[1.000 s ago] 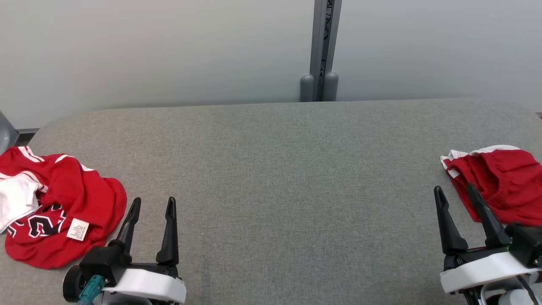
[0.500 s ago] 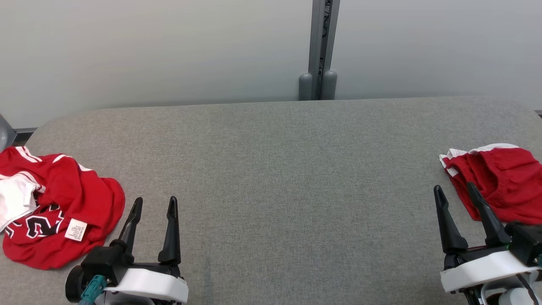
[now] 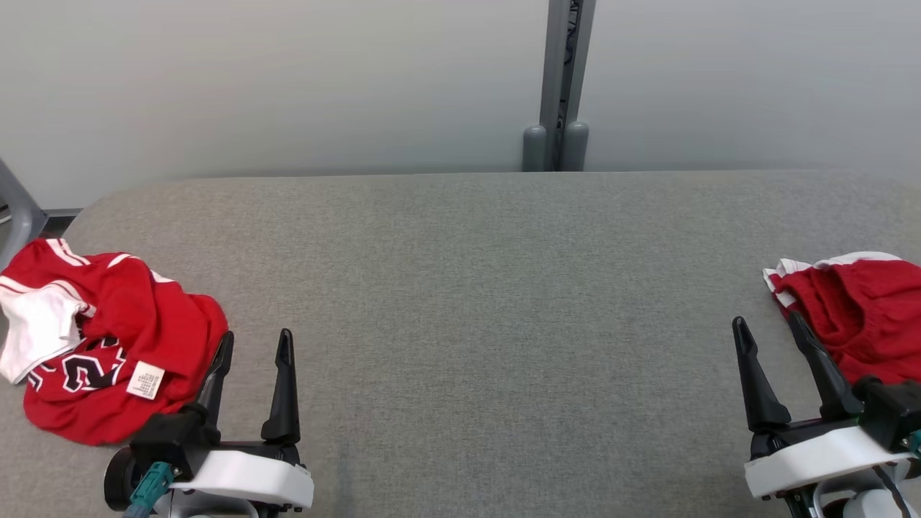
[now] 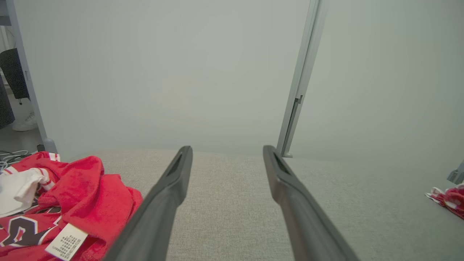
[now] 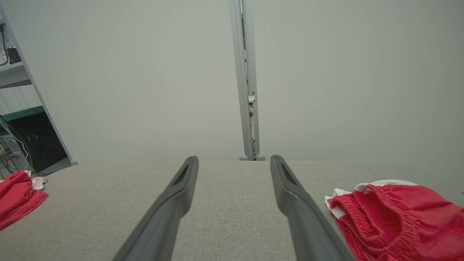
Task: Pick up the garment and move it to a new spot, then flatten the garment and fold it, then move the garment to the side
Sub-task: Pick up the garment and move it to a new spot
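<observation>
crumpled red jersey (image 3: 144, 324) at far left, bunched red shorts (image 3: 856, 320) at far right

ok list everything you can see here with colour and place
jersey: one, red with white sleeve and black print, crumpled at table's left end
care label: one, white, on the jersey
shorts: one, red with white trim, bunched at table's right end
table: one, grey, spans the view
post: one, grey, behind the table
left claw: one, black, open, beside the jersey
right claw: one, black, open, beside the shorts
</observation>
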`<state>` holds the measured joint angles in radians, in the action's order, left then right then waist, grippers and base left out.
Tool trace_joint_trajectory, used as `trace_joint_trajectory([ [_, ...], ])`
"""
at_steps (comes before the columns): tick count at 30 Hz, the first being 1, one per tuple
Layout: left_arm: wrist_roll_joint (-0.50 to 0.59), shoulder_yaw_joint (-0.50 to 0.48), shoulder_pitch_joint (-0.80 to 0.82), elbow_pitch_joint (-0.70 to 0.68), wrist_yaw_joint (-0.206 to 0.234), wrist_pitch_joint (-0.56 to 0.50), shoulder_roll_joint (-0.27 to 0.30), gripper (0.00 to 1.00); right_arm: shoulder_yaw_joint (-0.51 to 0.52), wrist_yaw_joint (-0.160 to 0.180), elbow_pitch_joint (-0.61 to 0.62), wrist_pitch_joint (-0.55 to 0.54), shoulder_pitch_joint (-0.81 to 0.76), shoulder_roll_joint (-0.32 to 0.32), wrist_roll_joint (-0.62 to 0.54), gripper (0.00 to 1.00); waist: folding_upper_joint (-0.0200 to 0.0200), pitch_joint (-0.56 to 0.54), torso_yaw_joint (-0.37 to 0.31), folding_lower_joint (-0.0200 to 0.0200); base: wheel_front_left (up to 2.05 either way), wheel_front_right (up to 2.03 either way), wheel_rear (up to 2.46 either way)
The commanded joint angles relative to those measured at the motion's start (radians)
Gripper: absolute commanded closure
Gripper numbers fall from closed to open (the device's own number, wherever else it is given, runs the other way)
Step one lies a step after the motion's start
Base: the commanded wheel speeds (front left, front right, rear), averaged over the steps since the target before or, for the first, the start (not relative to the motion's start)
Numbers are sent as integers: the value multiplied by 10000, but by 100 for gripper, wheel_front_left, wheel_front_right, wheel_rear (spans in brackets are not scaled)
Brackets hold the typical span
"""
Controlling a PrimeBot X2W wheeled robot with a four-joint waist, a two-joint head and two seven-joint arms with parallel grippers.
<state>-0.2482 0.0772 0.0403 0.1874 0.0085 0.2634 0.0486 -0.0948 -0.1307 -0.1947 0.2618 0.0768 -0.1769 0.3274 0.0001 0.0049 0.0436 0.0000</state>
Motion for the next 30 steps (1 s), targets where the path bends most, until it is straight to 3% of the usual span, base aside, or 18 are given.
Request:
trace_joint_trajectory([
  [1,-6,-41,109,16,9,16,36,0,32,-1,1,41,3,-28,7,0,-1,-13,170,0,0,0,0],
  [20,144,-398,0,130,-6,16,29,0,-408,-1,-212,41,-45,29,116,0,-1,27,3475,0,0,0,0],
  [30,107,-477,-173,57,26,16,33,0,-701,-1,-297,42,52,23,150,0,-1,-23,4079,0,0,0,0],
])
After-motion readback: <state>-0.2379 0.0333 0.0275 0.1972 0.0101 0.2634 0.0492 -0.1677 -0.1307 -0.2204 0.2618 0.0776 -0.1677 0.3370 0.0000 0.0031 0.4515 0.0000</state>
